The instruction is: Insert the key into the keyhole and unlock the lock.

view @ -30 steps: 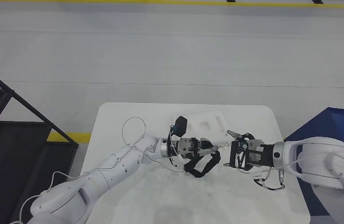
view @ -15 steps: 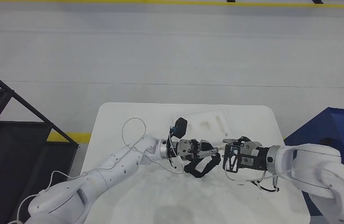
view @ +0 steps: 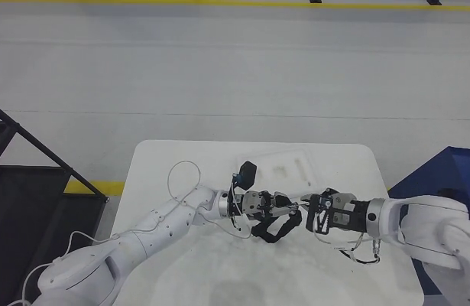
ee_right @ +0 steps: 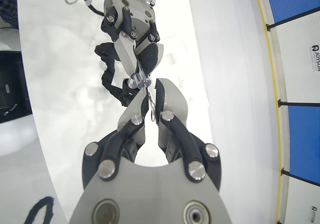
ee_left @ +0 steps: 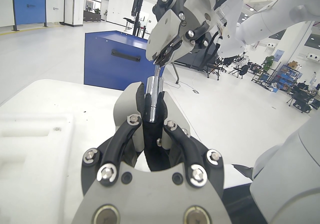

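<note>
Over white table's (view: 181,164) middle, with lock (ee_left: 154,86) clamped in left gripper (view: 286,203) and key (ee_left: 157,70) pinched in right gripper (ee_right: 150,96) at its three o'clock, keep blade square in keyhole (ee_right: 144,83), press home gently, then twist without loosening either grip.

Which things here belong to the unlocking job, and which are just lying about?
Job: lock, held in the left hand; key, held in the right hand, tip in the keyhole.
Lying about: white foam tray on the table; blue cabinet.
</note>
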Controlling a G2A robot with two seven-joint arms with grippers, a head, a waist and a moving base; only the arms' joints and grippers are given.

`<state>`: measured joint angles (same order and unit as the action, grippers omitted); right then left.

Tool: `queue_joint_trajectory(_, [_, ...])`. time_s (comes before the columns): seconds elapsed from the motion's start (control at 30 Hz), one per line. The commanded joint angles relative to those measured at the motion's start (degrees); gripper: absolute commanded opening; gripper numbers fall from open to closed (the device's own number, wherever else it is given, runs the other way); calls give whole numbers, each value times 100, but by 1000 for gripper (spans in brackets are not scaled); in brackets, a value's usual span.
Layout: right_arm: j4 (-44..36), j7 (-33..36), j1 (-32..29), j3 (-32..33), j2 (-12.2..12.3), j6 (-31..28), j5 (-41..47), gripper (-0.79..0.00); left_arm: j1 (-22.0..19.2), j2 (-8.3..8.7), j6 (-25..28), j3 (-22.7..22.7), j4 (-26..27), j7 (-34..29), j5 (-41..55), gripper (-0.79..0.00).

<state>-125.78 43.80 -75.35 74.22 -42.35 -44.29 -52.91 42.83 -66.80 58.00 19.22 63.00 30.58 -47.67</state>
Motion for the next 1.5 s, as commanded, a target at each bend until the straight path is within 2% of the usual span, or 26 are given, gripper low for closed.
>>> queue_joint_trajectory(0.0, [57, -17, -9, 36, 2, 49, 239, -785, -6, -3, 0, -23, 1, 17, -8, -785])
queue_joint_trajectory(0.17, [354, 41, -40, 60, 9, 132, 1145, -785, -45, -16, 0, -67, 23, 69, -89, -785])
queue_joint_trajectory(0.47, [735, 775, 82, 118, 43, 783, 3133, -785, -71, -19, 0, 9, 75, 596, -850, -785])
queue_joint_trajectory(0.67, [997, 1080, 108, 106, 58, 1007, 3909, -785, -46, -34, 0, 97, 25, 876, -1303, -785])
queue_joint_trajectory(0.73, [1081, 1133, 170, 128, 60, 1028, 4034, -58, -40, -36, 0, 128, -36, 875, -1414, -785])
queue_joint_trajectory(0.77, [1113, 1124, 178, 143, 61, 1029, 4097, 0, -30, -38, 0, 144, -64, 863, -1449, -785])
queue_joint_trajectory(1.0, [1249, 998, 66, 485, 100, 867, 4250, 0, 17, -49, -80, 296, -303, 311, -1627, -785])
queue_joint_trajectory(1.33, [1187, 868, -216, 797, 137, 829, 4209, 0, 31, -117, -325, 453, -521, -1180, -1415, -785])
queue_joint_trajectory(1.37, [1198, 867, -214, 773, 134, 816, 4221, 0, 42, -129, -354, 461, -524, -1303, -1385, -588])
queue_joint_trajectory(1.4, [1210, 873, -199, 740, 131, 795, 4232, 0, 60, -142, -342, 463, -532, -1408, -1333, -191])
queue_joint_trajectory(1.43, [1227, 872, -175, 707, 128, 781, 4235, 0, 82, -158, -281, 463, -547, -1493, -1245, 0])
queue_joint_trajectory(1.47, [1249, 892, -150, 661, 124, 765, 4234, 0, 94, -175, -227, 481, -540, -1510, -1141, 0])
